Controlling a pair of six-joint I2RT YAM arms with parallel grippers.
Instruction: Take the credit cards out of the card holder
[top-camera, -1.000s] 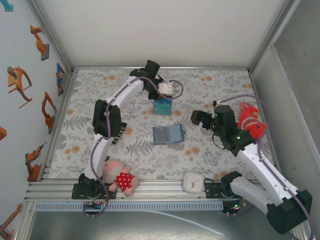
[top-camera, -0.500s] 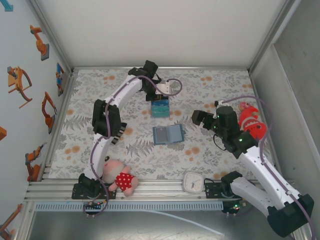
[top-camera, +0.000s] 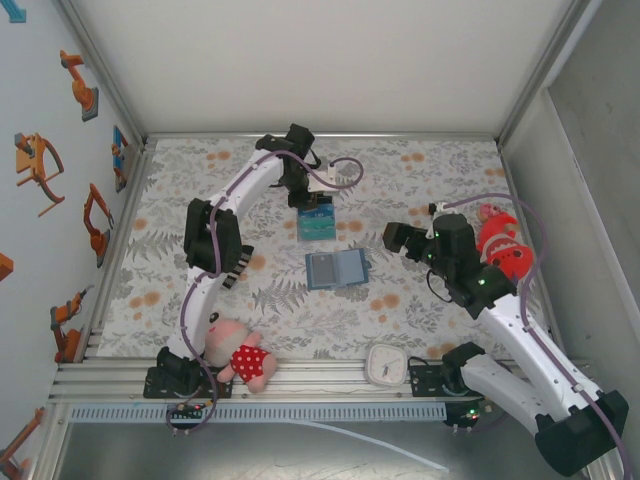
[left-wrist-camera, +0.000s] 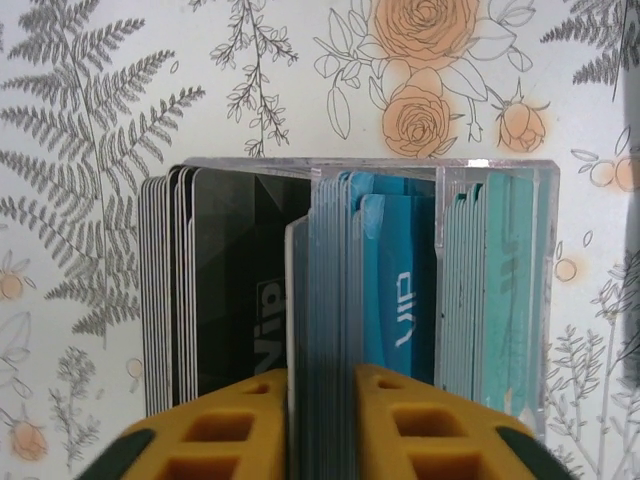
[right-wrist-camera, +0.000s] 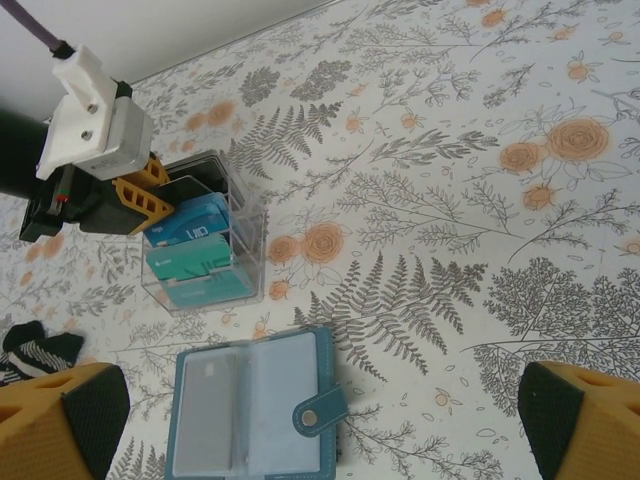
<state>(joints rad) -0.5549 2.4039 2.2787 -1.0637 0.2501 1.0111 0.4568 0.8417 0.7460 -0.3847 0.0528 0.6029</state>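
At the near edge of the flower-printed table (top-camera: 420, 190) lie a pink plush toy (top-camera: 243, 358) in a red spotted dress, toward the left corner, and a small white square clock (top-camera: 385, 365), right of the middle.

Further in, about mid-table, is the card holder (top-camera: 336, 269), a flat steel-blue bifold wallet. It lies open with its two panels side by side, so its long axis runs left to right and its spine near to far. The clasp tab sticks out from the right panel. A pale rectangle shows in the left panel; whether it is a card or a bare pocket I cannot tell.

The right gripper (top-camera: 398, 238) hangs just off that clasp side, jaws spread wide and empty. In its wrist view the wallet sits low between the two fingers. A red toy figure (top-camera: 500, 245) lies behind the arm, by the right edge. This is the free arm and, in my judgement, the better placed for the wallet.

Beyond the wallet, toward the far edge, a clear plastic rack (left-wrist-camera: 380, 164) stands upright. It is packed with the credit cards (left-wrist-camera: 400, 290), thin black, blue and teal rectangles set on edge. The left gripper (left-wrist-camera: 320, 378) reaches down onto it, jaws narrow, with a sheaf of card edges between them near the rack's middle. Whether they pinch or merely straddle the cards I cannot tell.
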